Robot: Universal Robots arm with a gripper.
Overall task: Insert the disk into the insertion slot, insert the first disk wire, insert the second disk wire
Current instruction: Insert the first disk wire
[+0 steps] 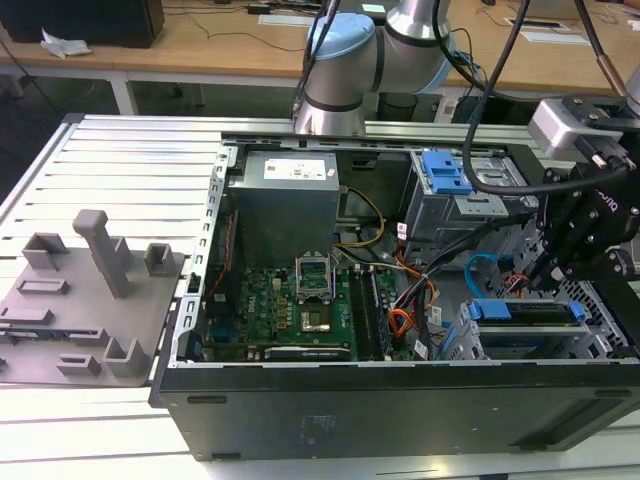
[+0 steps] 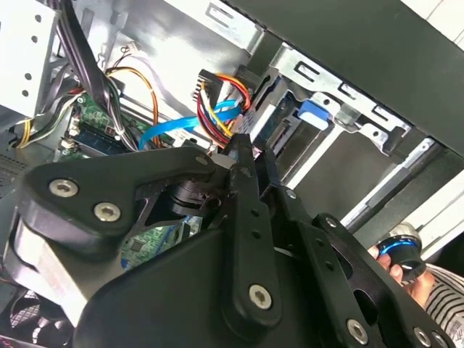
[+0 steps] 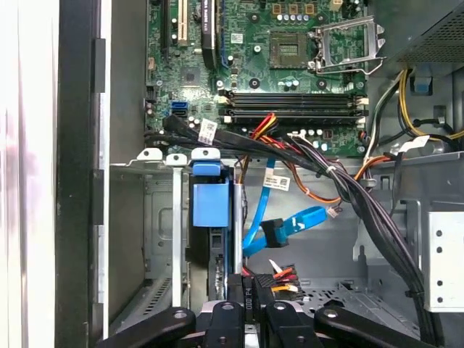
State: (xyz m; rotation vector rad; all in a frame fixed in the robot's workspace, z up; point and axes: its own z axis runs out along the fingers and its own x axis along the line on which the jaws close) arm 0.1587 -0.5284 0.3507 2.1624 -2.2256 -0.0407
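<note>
Furthest on the exterior view's left, a grey plastic fixture plate with upright blocks [image 1: 90,290] lies outside the open case. Next comes the green motherboard [image 1: 270,300]. Beyond it loops the second disk wire [image 1: 484,272], a thin flat light-blue cable, its dark plug apparently hanging free.

Then comes the disk [image 1: 525,310], a flat silver drive in a bright blue carrier. It is seated in the insertion slot [image 1: 540,345], a silver perforated sheet-metal cage. Its long axis runs across the exterior view, blue handle toward the motherboard.

My black two-fingered gripper [image 3: 251,286] hangs at the disk's right-hand end. My fingers are narrow and seem pinched on the dark plug of the first disk wire [image 3: 279,274], a red-yellow-orange bundle. The disk's end is just beside them.
</note>
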